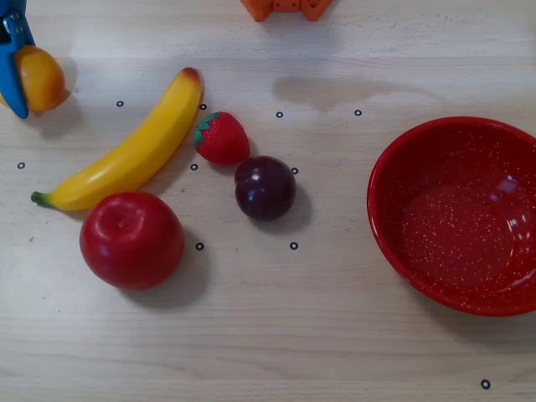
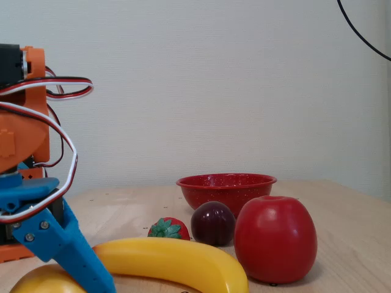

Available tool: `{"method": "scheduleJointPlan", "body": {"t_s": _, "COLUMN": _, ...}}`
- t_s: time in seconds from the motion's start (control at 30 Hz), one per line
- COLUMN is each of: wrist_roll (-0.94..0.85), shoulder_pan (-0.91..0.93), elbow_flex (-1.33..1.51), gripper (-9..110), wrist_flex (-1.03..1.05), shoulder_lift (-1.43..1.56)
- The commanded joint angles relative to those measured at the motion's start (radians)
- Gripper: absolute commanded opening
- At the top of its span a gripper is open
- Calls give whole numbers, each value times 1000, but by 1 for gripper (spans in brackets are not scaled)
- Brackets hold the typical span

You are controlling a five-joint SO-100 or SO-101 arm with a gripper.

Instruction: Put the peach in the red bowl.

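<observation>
From overhead I see the peach (image 1: pixel 40 77) far left, bowl (image 1: pixel 394 243) far right; between them banana (image 1: pixel 126 151), strawberry (image 1: pixel 222 138), plum (image 1: pixel 265 188), with the apple (image 1: pixel 131 239) below the banana.

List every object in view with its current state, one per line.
peach: at the table's far left in the overhead view, a blue gripper finger against its left side
gripper: at the peach; open or shut cannot be told
red bowl: upright, empty
banana: lying on the table
strawberry: lying beside the banana
plum: resting on the table
red apple: upright, stem dimple up
</observation>
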Motion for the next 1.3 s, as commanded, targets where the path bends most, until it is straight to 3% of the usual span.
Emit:
{"method": "scheduleJointPlan", "body": {"t_s": 0.0, "wrist_roll": -51, "shoulder_pan": -2, "elbow_flex": -72, "gripper": 0, "wrist_flex": -9, "shoulder_lift": 106}}
{"method": "scheduleJointPlan", "body": {"t_s": 0.4, "wrist_roll": -235, "shoulder_pan": 64, "elbow_flex": -202, "gripper": 0, "wrist_flex": 147, "shoulder_lift": 341}}
{"method": "scheduleJointPlan", "body": {"t_s": 0.67, "wrist_roll": -492, "shoulder_pan": 222, "elbow_flex": -204, "gripper": 0, "wrist_flex": 172, "shoulder_lift": 565}}
{"method": "scheduleJointPlan", "body": {"t_s": 0.93, "wrist_roll": -802, "shoulder_pan": 483, "elbow_flex": -100, "gripper": 0, "wrist_flex": 186, "shoulder_lift": 818}}
{"method": "scheduleJointPlan", "body": {"t_s": 1.27, "wrist_roll": -1376, "shoulder_pan": 997, "elbow_flex": -21, "gripper": 0, "wrist_flex": 163, "shoulder_lift": 997}}
